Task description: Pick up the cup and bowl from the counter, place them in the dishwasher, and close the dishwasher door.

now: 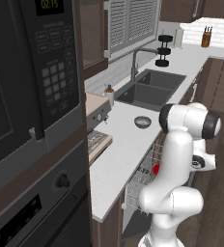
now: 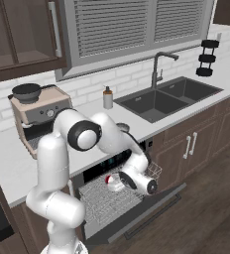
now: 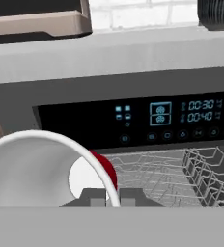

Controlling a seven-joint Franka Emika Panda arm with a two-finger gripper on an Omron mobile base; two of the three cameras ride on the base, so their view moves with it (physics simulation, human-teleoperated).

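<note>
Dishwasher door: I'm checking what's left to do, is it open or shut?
Open: the dishwasher door lies dropped flat, wire rack exposed.

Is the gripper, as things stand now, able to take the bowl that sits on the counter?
Probably not yet. The gripper is shut on the cup, low over the dishwasher rack. The bowl sits in the open on the counter, so the way looks free once the cup is released.

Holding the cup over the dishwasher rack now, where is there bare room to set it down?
The wire rack looks bare across its front and left, under the gripper, which is shut on the cup. The rack's right end is crowded by a raised wire basket. The bowl sits on the counter.
</note>
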